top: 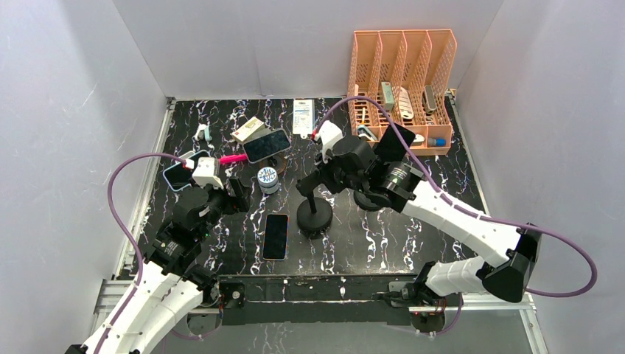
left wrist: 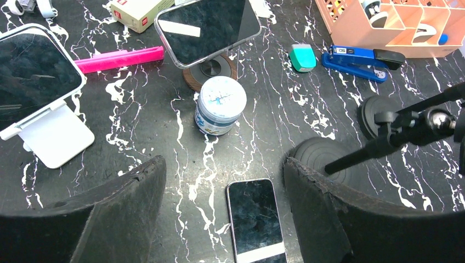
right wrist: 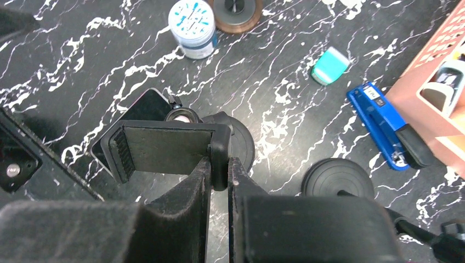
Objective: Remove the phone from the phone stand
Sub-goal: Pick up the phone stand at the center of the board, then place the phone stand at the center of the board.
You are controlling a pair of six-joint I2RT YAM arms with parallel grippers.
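Observation:
A dark phone [top: 276, 236] lies flat on the black marbled table, screen up, and also shows in the left wrist view [left wrist: 255, 219]. My left gripper [top: 221, 199] is open and empty above the table [left wrist: 225, 164], with the phone's top end between its fingers and below them. My right gripper [top: 313, 181] is shut on the side edge of the black phone stand's clamp [right wrist: 164, 148], which is empty. The stand's round base [top: 315, 217] sits just right of the phone. A corner of the phone [right wrist: 143, 104] shows under the clamp.
A second phone [top: 267, 145] rests on a wooden-based stand, a third [top: 180, 173] on a white stand. A small jar [top: 267, 179], a pink bar [left wrist: 118, 59], a teal item [right wrist: 330, 66], a blue stapler [right wrist: 386, 134], another black stand base [right wrist: 337, 178] and an orange organizer [top: 402, 88] stand around.

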